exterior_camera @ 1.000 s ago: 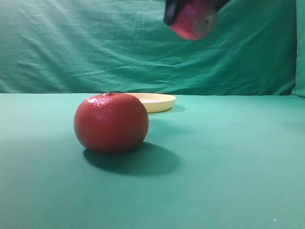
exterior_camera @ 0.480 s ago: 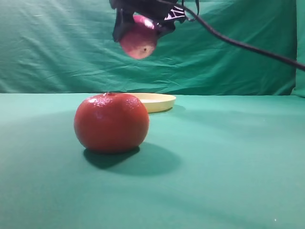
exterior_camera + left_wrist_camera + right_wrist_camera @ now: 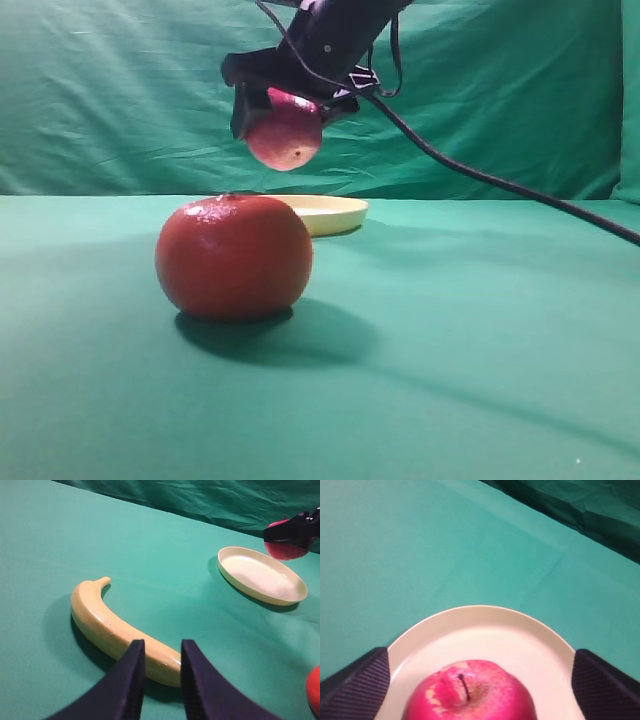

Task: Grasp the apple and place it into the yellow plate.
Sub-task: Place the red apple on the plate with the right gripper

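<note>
- worktop [image 3: 480, 330]: flat, covered in green cloth; same green cloth hangs as backdrop behind it
- orange-red fruit [image 3: 233, 257]: sits on the cloth close to the exterior camera, shadow to its right
- yellow plate [image 3: 330, 213]: farther back, partly hidden behind that fruit
- banana [image 3: 112, 626]: lies on its side, well apart from the plate

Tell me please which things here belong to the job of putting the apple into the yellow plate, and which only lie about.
Belonging to the job:
- apple, above the plate between the right gripper's jaws
- yellow plate, empty

Only lying about:
- orange-red fruit on the table
- banana near the left gripper
</note>
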### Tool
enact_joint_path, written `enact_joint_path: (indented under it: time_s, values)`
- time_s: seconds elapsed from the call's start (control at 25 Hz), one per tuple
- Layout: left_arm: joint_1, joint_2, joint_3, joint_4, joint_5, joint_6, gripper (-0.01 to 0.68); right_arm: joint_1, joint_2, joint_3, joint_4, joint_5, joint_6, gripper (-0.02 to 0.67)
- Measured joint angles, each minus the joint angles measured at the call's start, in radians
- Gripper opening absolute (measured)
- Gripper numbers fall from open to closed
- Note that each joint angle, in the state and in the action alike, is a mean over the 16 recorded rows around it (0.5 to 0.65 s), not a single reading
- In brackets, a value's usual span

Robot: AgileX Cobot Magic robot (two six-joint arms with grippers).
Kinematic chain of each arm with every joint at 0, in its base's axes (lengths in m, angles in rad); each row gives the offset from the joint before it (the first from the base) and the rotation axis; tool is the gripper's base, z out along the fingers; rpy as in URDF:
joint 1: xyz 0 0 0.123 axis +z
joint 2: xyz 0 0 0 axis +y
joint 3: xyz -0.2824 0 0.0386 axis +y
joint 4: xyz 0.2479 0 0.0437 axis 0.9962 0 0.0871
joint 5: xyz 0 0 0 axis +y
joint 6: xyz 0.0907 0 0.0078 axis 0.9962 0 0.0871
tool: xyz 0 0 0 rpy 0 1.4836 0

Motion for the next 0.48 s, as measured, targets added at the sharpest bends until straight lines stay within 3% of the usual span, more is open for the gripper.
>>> enact_joint_path:
  time_s: [0.16,0.48]
  values:
    - [0.000,0.000,0.000,0.000,0.000,0.000,0.157,0.000,-0.088,0.000,-0.075,0.086,0.005,0.529]
    - [0.000,0.000,0.000,0.000,0.000,0.000,0.157,0.000,-0.320,0.000,-0.205,0.368,0.088,0.205]
